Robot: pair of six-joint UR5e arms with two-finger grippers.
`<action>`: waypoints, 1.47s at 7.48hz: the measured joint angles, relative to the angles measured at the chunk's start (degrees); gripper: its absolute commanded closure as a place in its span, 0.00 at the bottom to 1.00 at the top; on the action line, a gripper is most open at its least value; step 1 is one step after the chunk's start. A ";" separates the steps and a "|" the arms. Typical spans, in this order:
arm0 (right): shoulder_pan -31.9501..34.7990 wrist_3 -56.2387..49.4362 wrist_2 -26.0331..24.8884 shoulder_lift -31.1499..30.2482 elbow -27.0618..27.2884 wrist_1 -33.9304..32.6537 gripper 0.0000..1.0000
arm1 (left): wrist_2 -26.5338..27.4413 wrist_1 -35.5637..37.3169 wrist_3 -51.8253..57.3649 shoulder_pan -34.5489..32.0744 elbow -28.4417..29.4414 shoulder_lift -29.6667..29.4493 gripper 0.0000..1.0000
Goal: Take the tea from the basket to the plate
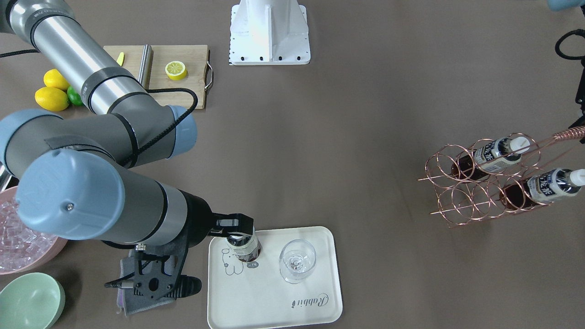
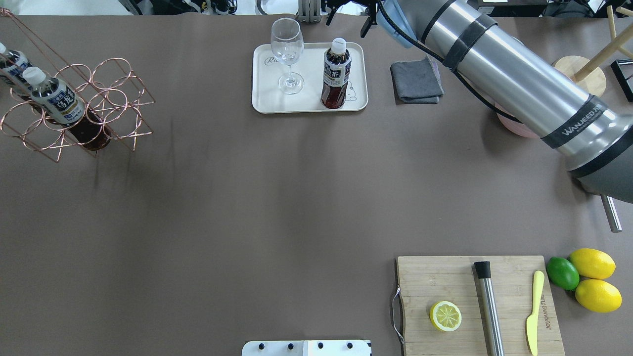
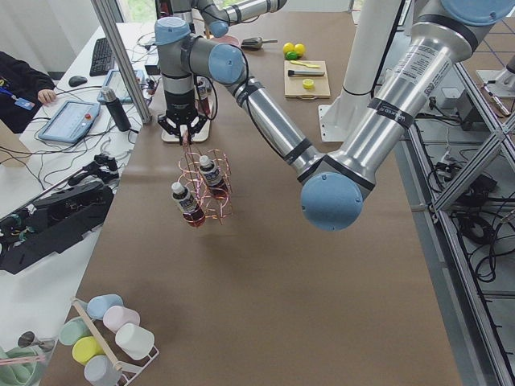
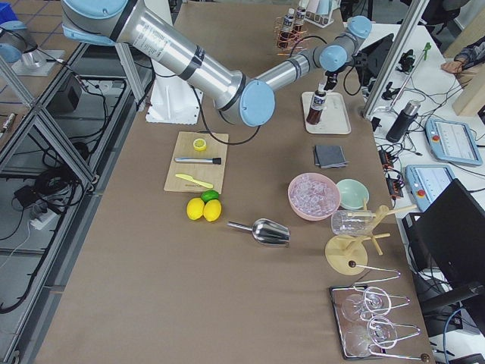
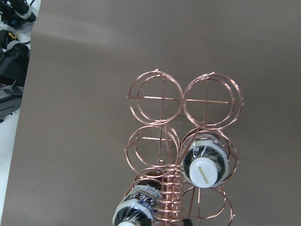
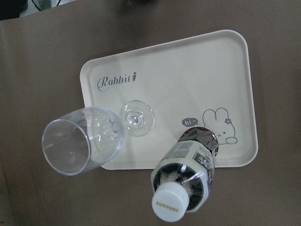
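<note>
One tea bottle (image 2: 336,74) stands upright on the cream Rabbit plate (image 2: 306,101), beside the rabbit drawing; it also shows in the right wrist view (image 6: 188,183). My right gripper (image 1: 240,228) hovers just above its white cap with the jaws spread, holding nothing. Two more tea bottles (image 2: 54,99) (image 1: 498,153) lie tilted in the copper wire basket (image 2: 99,99). My left gripper (image 3: 183,129) is at the top of the basket's coiled handle (image 1: 571,133). It is closed on the handle. The left wrist view looks down the handle onto the basket (image 5: 183,122).
A wine glass (image 2: 288,49) stands on the plate left of the bottle. A grey cloth (image 2: 415,81) lies right of the plate. A pink bowl of ice (image 1: 18,237) and a green bowl (image 1: 29,301) lie under my right arm. A cutting board (image 2: 474,301) holds a lemon half.
</note>
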 measured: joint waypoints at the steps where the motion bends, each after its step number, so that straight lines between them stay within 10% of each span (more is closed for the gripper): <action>1: 0.86 -0.07 0.72 -1.76 5.93 -4.75 0.00 | 1.14 -4.02 2.66 -0.11 3.45 -0.21 1.00; 6: 6.13 -11.10 1.39 -32.63 44.33 -22.63 0.00 | 2.09 -21.54 5.32 -0.32 17.77 -0.67 1.00; 7: 9.10 -20.48 1.13 -42.85 49.61 -23.96 0.00 | 2.12 -23.34 5.33 -0.33 19.37 -0.69 0.90; 8: 12.77 -30.48 0.30 -52.29 52.67 -24.47 0.00 | 2.13 -25.18 5.31 -0.33 20.85 -0.73 0.01; 11: 27.46 -62.24 -6.25 -73.21 53.05 -24.76 0.00 | 1.99 -27.26 3.85 -1.00 22.08 -0.89 0.01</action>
